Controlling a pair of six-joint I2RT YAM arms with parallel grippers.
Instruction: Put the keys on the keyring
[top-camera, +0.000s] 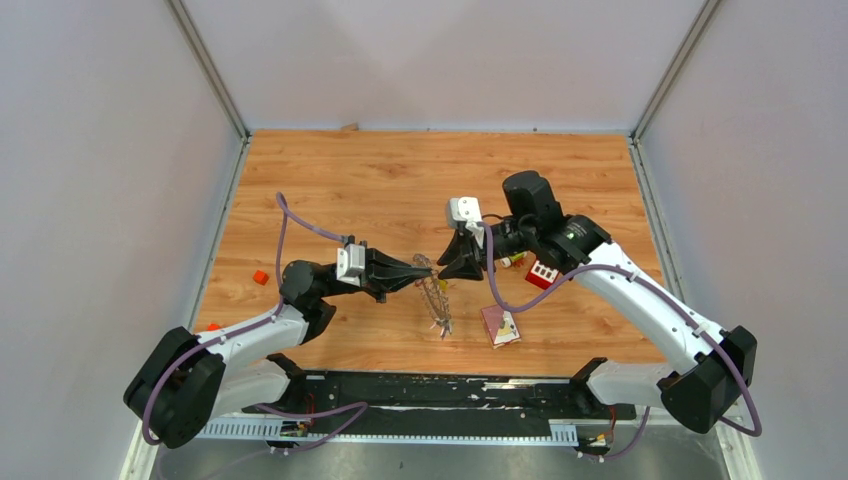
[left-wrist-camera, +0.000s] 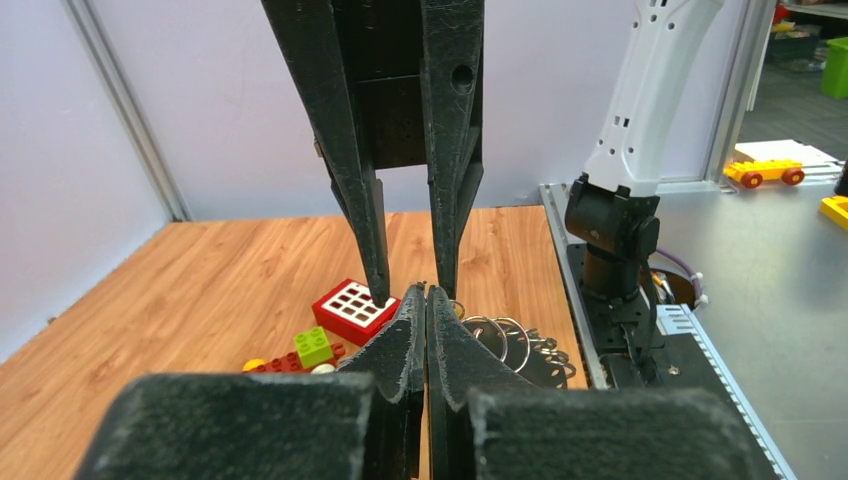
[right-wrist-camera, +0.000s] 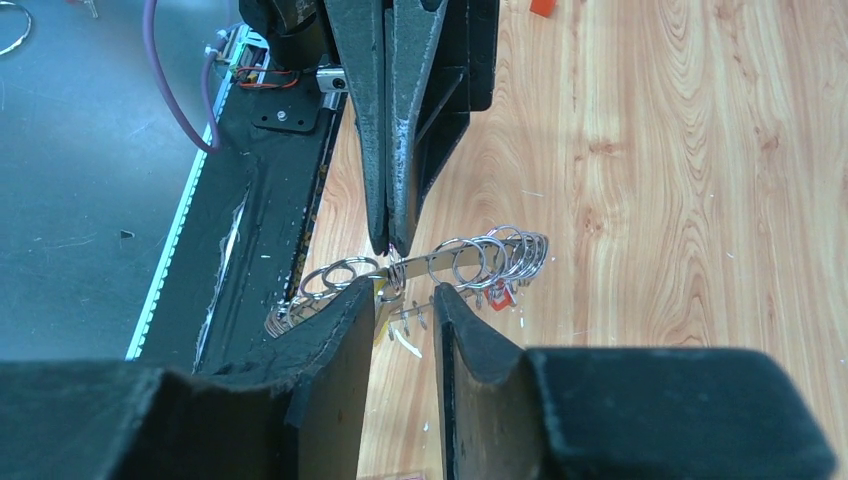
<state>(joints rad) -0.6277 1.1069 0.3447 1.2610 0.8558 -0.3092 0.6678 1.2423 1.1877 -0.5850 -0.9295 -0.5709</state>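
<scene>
The keyring, a wire loop crowded with silver split rings, hangs from my left gripper, which is shut on its upper end. In the right wrist view the keyring runs across just beyond my right gripper, and a red key tag dangles from it. My right gripper's jaws stand a little apart just short of the rings. A yellowish bit sits by its left finger; whether it is gripped I cannot tell. In the left wrist view my left gripper is pressed shut, with the rings behind it.
A red block with white buttons and a yellow-red-green toy lie under the right arm. A pink card lies near the front edge. Small orange pieces sit at the left. The black base rail runs along the near edge.
</scene>
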